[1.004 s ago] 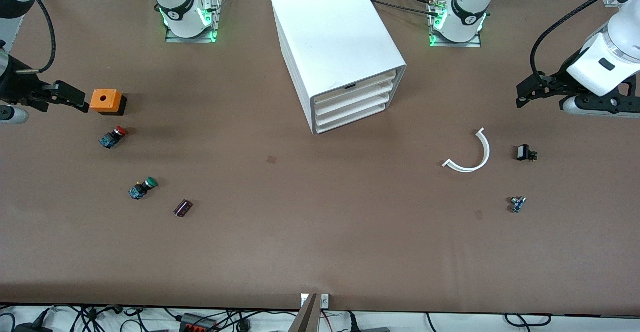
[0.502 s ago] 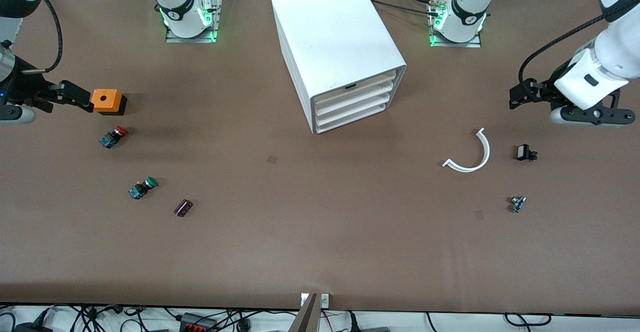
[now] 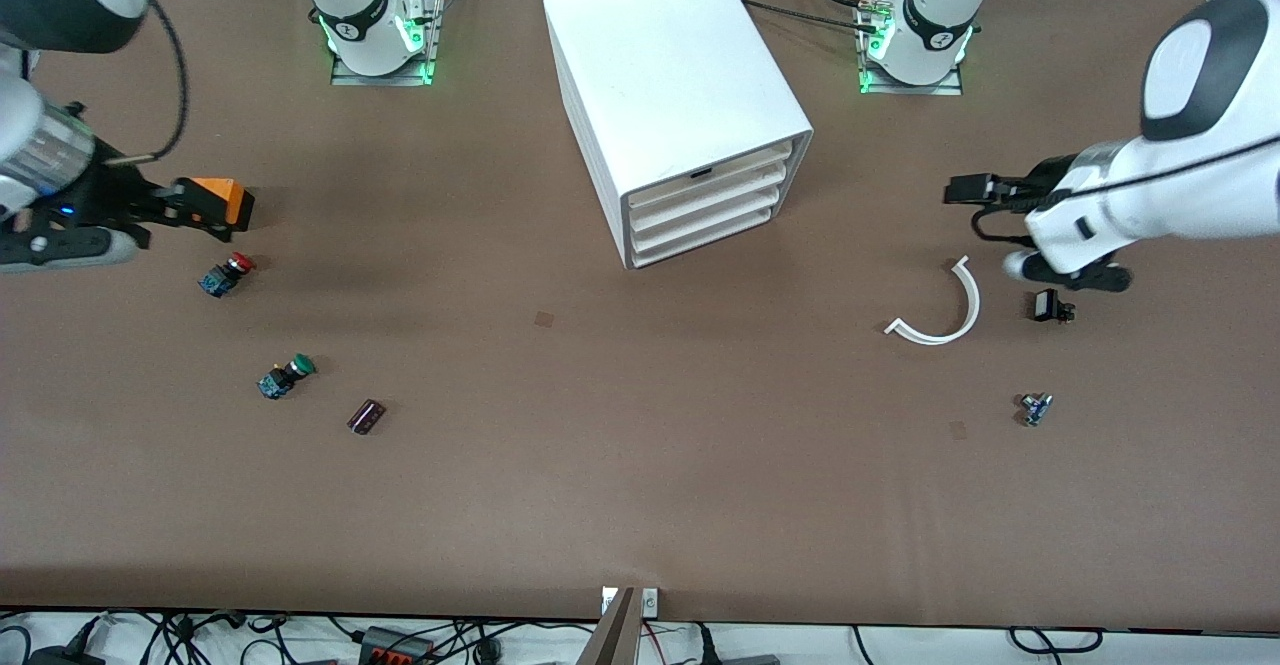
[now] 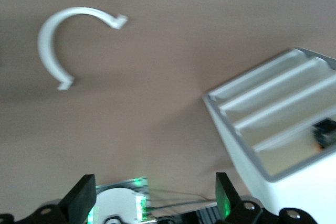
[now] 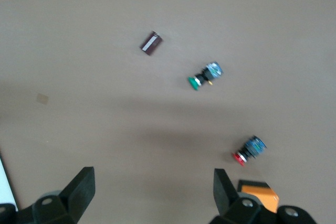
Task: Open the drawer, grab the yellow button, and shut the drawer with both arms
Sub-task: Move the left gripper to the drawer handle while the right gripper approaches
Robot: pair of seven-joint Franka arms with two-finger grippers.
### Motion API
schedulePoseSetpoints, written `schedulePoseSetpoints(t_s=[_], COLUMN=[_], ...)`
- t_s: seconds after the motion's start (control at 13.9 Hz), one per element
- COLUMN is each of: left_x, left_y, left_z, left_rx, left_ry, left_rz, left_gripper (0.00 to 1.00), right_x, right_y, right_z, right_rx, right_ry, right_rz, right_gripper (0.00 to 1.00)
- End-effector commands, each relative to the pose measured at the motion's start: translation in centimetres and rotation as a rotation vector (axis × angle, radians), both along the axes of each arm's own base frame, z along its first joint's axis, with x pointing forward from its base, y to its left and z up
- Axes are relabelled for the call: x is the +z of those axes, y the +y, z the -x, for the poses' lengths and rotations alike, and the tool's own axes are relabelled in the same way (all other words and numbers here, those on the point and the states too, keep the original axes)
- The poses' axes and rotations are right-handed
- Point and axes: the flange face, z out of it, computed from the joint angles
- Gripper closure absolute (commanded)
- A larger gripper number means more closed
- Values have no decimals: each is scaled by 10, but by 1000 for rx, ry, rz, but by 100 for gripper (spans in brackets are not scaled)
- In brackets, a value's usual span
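The white cabinet (image 3: 680, 75) stands at the table's middle, near the arms' bases. Its four trays are all shut; the drawer (image 3: 712, 169) is the top one, with a small dark notch. The cabinet's front also shows in the left wrist view (image 4: 273, 124). The yellow-capped button is hidden. My left gripper (image 3: 965, 190) is open and empty, over bare table between the cabinet and the left arm's end; its fingers (image 4: 83, 199) stand wide apart. My right gripper (image 3: 198, 207) is open and empty, over the edge of an orange box (image 3: 228, 201); its fingers (image 5: 83, 186) stand wide apart.
A red-capped button (image 3: 228, 273), a green-capped button (image 3: 285, 377) and a dark cylinder (image 3: 366, 416) lie toward the right arm's end. A white curved strip (image 3: 945, 315), a small black part (image 3: 1050, 307) and a small blue part (image 3: 1035, 408) lie toward the left arm's end.
My left arm has swung toward the cabinet, carrying its gripper to above the curved strip. My right gripper has moved onto the edge of the orange box. The trays stay shut.
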Motion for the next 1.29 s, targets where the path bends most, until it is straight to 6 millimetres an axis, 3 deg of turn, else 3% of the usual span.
schedulePoseSetpoints(t_s=[0.0,0.29,0.5,0.57,0.72,0.79,0.86,0.93,1.15,1.22], left_x=[-36,-106,-170,-182,-199,-206,-212,-219,-229,-231], left_y=[-29,-55,-66,-68,-73,-87,-92,-95,-108,-109], left_z=[-14,-13,18,27,43,55,63,68,88,89], left_rx=[-77,-81,-37,-52,-42,-68,-98,-107,-109,-118], left_ry=[65,33,-51,-86,-79,-82,-94,-92,-42,-47], left_rz=[233,646,947,999,1045,1092,1129,1141,1158,1163], left_gripper=[0,0,0,0,0,5,19,24,28,36], right_x=[-12,-17,-23,-26,-30,-30,-30,-30,-34,-33], right_y=[44,100,127,135,153,158,166,171,168,168], right_z=[-6,-19,-27,-27,-28,-28,-26,-24,-24,-24], right_rx=[61,115,153,164,173,175,191,198,194,194], right_ry=[-20,-24,-27,-22,-20,-22,-22,-22,-10,-15], right_rz=[-24,-90,-92,-91,-91,-92,-91,-92,-88,-89], right_gripper=[0,0,0,0,0,0,0,0,0,0])
